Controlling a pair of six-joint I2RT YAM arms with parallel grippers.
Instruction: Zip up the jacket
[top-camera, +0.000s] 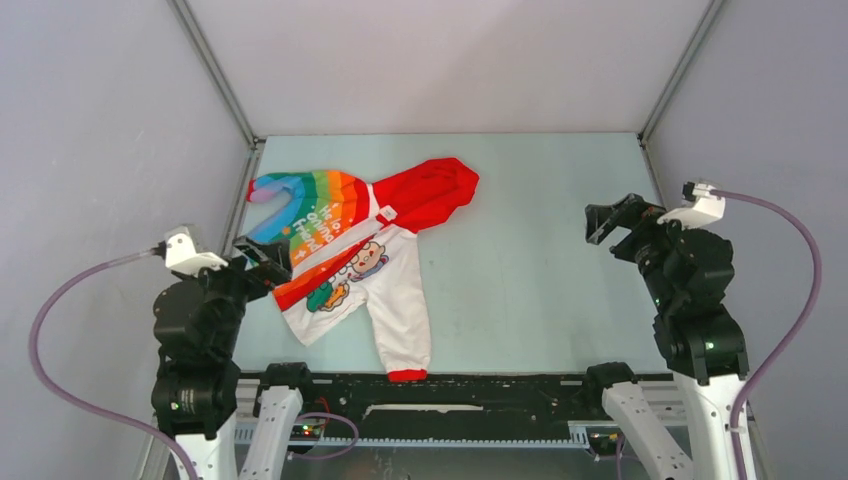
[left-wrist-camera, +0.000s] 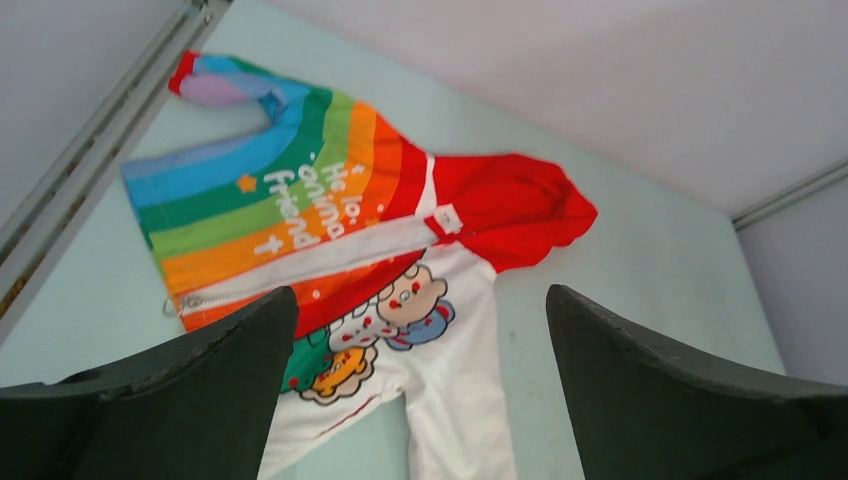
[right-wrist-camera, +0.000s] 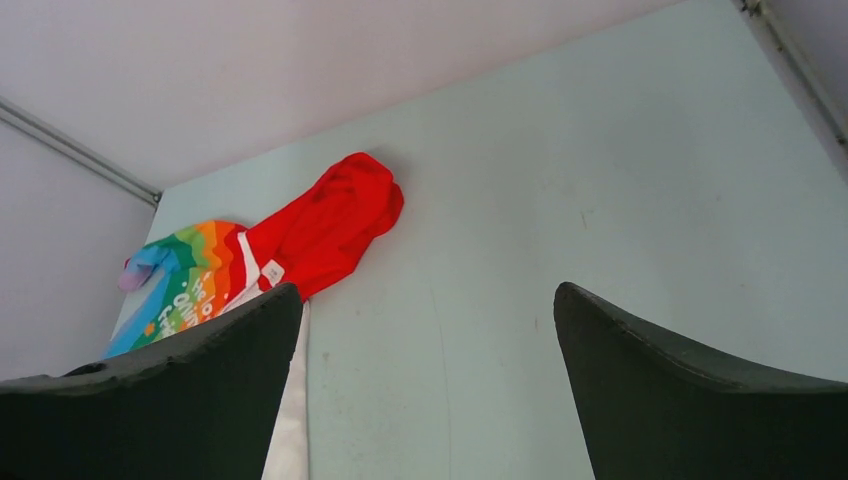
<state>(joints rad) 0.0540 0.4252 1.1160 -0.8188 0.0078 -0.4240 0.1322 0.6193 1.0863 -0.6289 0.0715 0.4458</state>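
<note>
Jacket (top-camera: 350, 262) lies flat on the desk (top-camera: 560, 290), left of centre. Hood (top-camera: 432, 190) points far-right, rainbow half is on the far-left side, white cartoon half is nearer. One sleeve with a red cuff (top-camera: 407, 375) reaches toward the near edge. Hem end faces the left arm.

Step in hand, my read: approach to the zip, nothing gripped yet. Zip line (left-wrist-camera: 310, 262) shows as a white strip running diagonally from hem to neck. The small metallic bit at its hem end looks like the pull (left-wrist-camera: 176, 303), but it's too small to be sure. Can't tell if the teeth are engaged at the bottom.

Doing it well:
- One claw pins the hem just beside the bottom of the zip.
- The other pinches the pull and draws straight along the strip toward the hood.
- Keep the fabric taut and the pull angle low, otherwise the cloth likely bunches and the slider jams.
- The right arm has to come across first, since it's well apart from the jacket.

Left claw (top-camera: 268, 258): spread wide, empty, hovering just beside the hem edge. Wrist view shows both fingers (left-wrist-camera: 200, 395) apart with the jacket framed between them, no contact visible.

Right claw (top-camera: 607, 222): also spread wide, empty, over bare desk, touching nothing.
</note>
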